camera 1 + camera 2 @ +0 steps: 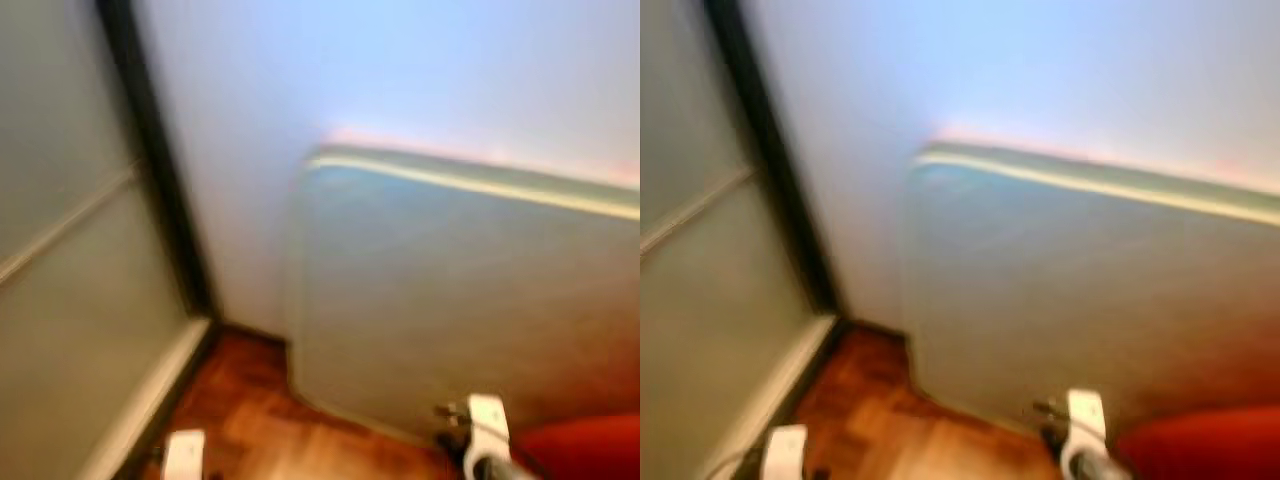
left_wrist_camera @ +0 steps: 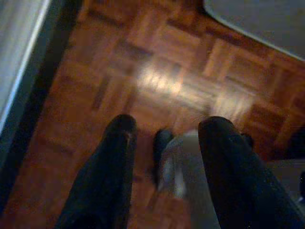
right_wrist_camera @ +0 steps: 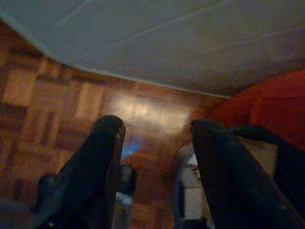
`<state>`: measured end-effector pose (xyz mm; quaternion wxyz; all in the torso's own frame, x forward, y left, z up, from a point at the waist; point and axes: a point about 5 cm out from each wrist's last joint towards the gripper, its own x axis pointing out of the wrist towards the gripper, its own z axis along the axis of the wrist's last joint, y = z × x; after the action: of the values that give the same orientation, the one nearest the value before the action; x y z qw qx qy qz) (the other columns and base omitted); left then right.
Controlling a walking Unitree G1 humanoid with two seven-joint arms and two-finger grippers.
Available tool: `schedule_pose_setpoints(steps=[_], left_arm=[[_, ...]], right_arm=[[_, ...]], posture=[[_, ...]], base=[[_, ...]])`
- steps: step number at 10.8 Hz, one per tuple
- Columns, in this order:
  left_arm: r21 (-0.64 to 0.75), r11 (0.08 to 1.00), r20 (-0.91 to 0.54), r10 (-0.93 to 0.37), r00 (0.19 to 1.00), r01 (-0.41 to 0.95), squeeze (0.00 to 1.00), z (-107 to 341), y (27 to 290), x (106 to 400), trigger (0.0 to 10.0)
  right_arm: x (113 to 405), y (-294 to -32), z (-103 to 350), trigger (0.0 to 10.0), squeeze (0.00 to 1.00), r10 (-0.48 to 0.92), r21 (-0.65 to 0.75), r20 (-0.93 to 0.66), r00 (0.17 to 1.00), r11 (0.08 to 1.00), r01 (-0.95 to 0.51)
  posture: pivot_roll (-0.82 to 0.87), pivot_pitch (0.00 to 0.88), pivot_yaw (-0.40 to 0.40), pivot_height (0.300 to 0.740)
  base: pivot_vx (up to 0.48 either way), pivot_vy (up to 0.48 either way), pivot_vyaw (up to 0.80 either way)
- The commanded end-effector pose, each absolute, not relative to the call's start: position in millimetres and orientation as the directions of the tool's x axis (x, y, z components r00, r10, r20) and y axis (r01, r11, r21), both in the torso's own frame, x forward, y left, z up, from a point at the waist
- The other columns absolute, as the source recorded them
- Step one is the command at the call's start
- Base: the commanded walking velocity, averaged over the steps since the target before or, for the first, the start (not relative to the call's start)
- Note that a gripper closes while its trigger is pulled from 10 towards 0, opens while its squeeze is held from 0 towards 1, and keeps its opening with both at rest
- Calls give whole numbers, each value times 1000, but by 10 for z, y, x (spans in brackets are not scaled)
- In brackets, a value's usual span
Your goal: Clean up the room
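A grey sliding door (image 1: 70, 300) stands leftmost. Both the left pincer (image 2: 167, 162) and right pincer (image 3: 152, 162) hang spread above parquet floor (image 2: 157, 81). The mattress (image 1: 470, 300) leans on the wall; the red cloth (image 1: 590, 445) beside it (probably soft, light) could be pinched anywhere.

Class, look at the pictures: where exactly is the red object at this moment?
The red object lies low on the robot's right in the eye views, against the grey-green panel, beside the right arm.
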<state>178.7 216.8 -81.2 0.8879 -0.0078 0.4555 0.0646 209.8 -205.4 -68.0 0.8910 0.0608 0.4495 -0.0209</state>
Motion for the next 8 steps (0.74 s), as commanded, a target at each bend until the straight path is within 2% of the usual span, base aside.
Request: schedule_pose_setpoints(steps=[1,8], left_arm=[[65,991,-824,119,553,-116,0,-835,2219,1720,10000],[74,992,-822,119,557,-103,0,-824,2230,1738,10000]], right_arm=[[2083,-1991,-700,10000,0,39,95,-810,585,993,66],[2086,-1983,-700,10000,0,42,87,-815,578,995,51]], posture=[[200,27,-63,740],[196,47,-52,740]], base=[[0,0,-788],[0,0,-788]])
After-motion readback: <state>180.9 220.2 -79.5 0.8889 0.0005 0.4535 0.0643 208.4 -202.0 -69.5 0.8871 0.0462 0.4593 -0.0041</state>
